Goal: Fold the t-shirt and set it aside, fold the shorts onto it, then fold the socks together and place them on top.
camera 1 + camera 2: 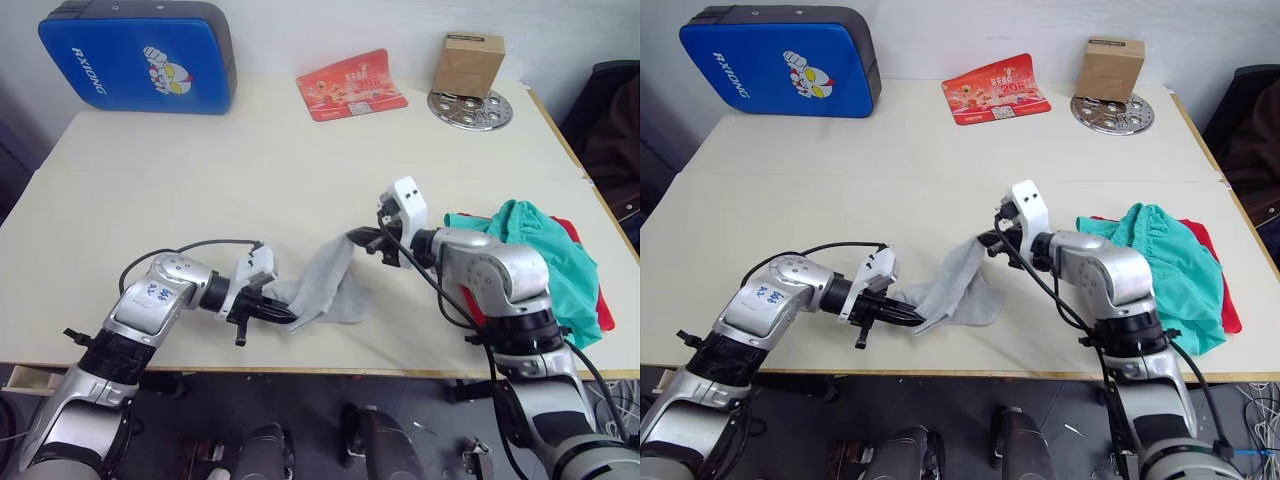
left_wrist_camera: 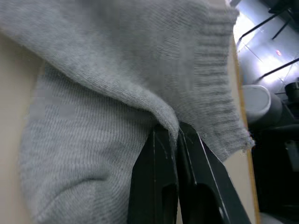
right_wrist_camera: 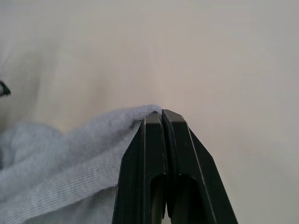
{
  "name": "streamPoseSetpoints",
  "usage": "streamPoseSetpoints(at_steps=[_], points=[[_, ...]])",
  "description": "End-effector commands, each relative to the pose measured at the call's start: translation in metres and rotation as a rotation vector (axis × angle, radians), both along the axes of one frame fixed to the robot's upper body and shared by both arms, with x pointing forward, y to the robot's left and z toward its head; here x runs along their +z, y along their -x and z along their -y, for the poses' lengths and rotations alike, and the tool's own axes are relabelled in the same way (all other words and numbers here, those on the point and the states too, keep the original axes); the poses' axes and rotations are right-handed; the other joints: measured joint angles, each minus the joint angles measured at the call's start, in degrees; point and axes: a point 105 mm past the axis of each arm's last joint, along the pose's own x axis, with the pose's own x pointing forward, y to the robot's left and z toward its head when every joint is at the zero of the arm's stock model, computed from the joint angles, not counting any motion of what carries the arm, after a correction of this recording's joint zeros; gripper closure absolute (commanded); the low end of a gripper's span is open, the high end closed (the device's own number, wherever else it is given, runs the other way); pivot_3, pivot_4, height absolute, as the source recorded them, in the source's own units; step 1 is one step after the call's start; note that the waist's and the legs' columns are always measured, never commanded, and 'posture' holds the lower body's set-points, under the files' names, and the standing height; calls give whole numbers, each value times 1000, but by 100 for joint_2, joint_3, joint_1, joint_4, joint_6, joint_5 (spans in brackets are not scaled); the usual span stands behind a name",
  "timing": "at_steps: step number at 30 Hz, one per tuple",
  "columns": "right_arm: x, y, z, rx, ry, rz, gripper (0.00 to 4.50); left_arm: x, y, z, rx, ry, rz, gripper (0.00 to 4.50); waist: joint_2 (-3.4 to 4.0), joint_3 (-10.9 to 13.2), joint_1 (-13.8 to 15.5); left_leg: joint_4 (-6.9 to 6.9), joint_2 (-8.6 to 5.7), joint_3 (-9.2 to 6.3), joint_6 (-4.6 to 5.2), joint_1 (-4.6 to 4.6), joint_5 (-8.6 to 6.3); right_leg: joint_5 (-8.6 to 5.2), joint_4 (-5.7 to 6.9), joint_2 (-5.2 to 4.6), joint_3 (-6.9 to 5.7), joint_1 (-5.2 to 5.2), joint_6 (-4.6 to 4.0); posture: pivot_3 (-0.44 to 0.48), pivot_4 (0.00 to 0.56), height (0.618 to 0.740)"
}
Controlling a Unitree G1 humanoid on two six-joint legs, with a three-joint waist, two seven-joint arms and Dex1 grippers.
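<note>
Both pairs of black fingers [image 2: 163, 154] are pinched tight on the grey socks [image 1: 325, 285], the left gripper [image 1: 278, 312] at the near end, the right gripper [image 1: 368, 240] at the far end, lifting it off the table [image 1: 250, 170]. Teal shorts [image 1: 540, 250] lie heaped on the red t-shirt [image 1: 600, 300] at the right edge, well apart from the socks.

Cream table [image 1: 200, 190]: socks [image 1: 325, 290], t-shirt [image 1: 603, 305], blue case [image 1: 140, 55], red card [image 1: 350, 84].
</note>
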Motion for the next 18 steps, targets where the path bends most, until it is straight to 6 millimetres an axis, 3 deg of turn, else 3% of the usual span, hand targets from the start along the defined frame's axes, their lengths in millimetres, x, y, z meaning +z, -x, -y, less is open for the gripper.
streamPoseSetpoints(at_steps=[1, 5, 10, 16, 18], points=[[11, -4, -14, 42, 2, 52, 4500, 6, 0, 8, 28, 22, 41, 4485, 0, 0, 8, 0, -1, 0, 0, 0, 0, 0, 0, -1, 0, 0, 0, 0, 150, 740], [8, -9, -30, 92, 54, 76, 4500, 4, 0, 14, 70, 23, 64, 4485, 1, 0, 0, 0, -1, -1, 0, 0, 0, 0, 0, -2, 1, 1, 0, 0, 150, 740], [1, -9, -31, 115, 89, 73, 4500, 4, -1, 12, 111, 24, 66, 4485, 1, 0, 7, 0, -1, -1, 0, -1, 0, 0, 0, -3, 1, 0, 0, 0, 150, 740], [-9, -5, -24, 106, 111, 66, 4500, 12, 2, 5, 113, 30, 55, 2905, 1, 0, -1, -1, 0, -2, 0, -1, 0, 0, 0, -2, 0, 0, 0, 0, 150, 740], [-4, -2, -19, 95, 93, 61, 4124, 26, 4, 0, 90, 58, 38, 2217, 1, 1, -1, -1, 0, -2, 0, 0, 0, 0, 0, -3, 0, 0, 0, 0, 150, 740]])
